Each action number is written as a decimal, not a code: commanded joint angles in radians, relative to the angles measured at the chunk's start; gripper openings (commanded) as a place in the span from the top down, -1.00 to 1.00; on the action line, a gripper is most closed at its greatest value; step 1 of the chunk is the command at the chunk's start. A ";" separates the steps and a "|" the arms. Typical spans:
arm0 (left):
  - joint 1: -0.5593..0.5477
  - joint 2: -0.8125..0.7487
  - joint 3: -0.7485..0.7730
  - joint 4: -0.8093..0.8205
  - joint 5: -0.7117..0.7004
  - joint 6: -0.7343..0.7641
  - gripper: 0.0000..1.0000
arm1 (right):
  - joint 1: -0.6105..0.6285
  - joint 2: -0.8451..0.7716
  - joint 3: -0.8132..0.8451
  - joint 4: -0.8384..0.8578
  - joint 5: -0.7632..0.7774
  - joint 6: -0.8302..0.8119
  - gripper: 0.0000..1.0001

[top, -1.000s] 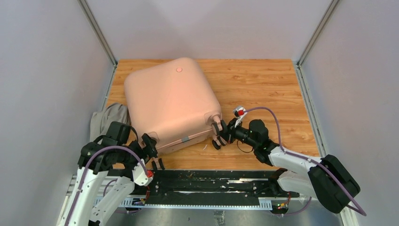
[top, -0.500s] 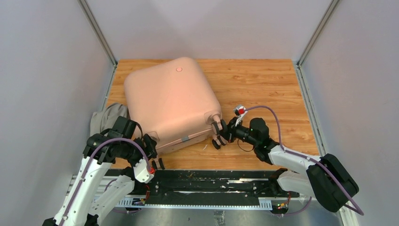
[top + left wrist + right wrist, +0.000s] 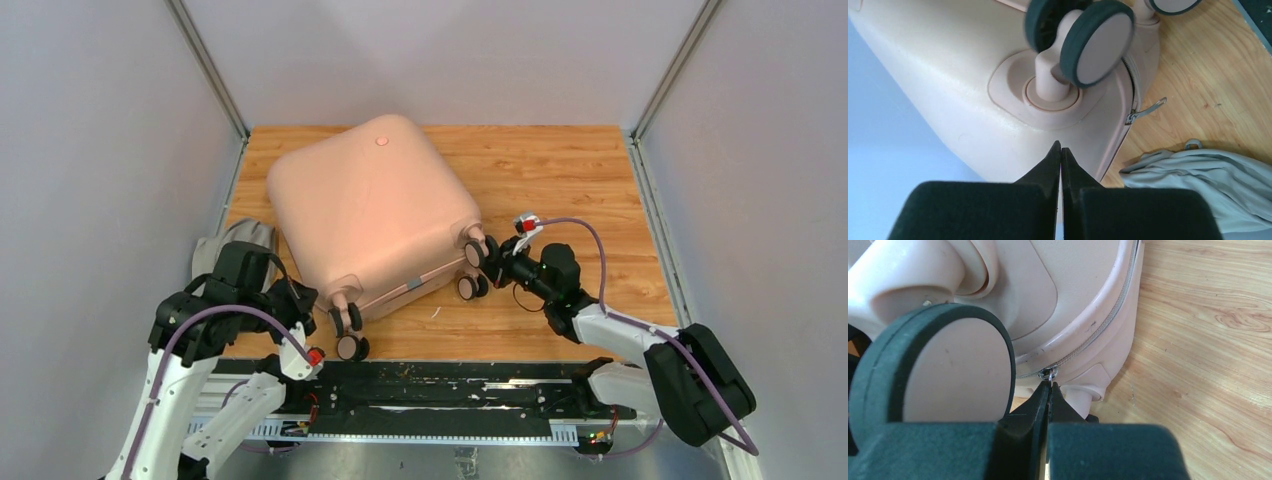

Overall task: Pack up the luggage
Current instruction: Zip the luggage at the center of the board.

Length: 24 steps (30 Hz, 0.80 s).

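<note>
Pinches zip pull point(image 3: 1048, 373) w/ R gripper point(image 3: 1049, 387), holds L gripper point(image 3: 1061, 147) shut, empty, by wheel point(image 3: 1096, 42) of closed pink suitcase point(image 3: 370, 215) at left-centre of table point(image 3: 560, 170); risks losing pull thru unbraced case sliding.

Bright, even overhead light; soft shadow under the suitcase point(image 3: 370, 210). Top view is sharp; the wheel point(image 3: 948, 375) nearest the wrist lens looks soft.
</note>
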<state>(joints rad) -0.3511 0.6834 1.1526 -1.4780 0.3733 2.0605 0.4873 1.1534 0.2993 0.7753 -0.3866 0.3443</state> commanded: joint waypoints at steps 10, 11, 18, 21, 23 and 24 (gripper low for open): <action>-0.011 0.035 -0.084 0.001 0.095 0.582 -1.00 | -0.023 -0.021 0.002 0.033 -0.033 0.009 1.00; -0.019 0.056 -0.071 0.001 0.098 0.575 -1.00 | -0.023 -0.027 0.001 0.028 -0.032 0.006 1.00; -0.160 0.185 -0.037 0.053 0.049 0.523 -1.00 | -0.023 -0.039 0.007 0.013 -0.039 0.004 1.00; -0.278 0.221 -0.045 0.104 -0.034 0.441 -1.00 | -0.023 -0.034 0.011 0.013 -0.044 0.003 1.00; -0.340 0.243 -0.041 0.116 -0.085 0.388 -1.00 | -0.023 -0.034 0.012 0.010 -0.046 0.002 1.00; -0.374 0.253 -0.040 0.119 -0.127 0.357 -0.98 | -0.023 -0.036 0.012 0.007 -0.045 0.001 1.00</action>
<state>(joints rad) -0.6270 0.9047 1.1053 -1.3994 0.3687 2.0605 0.4786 1.1412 0.2989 0.7612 -0.4007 0.3462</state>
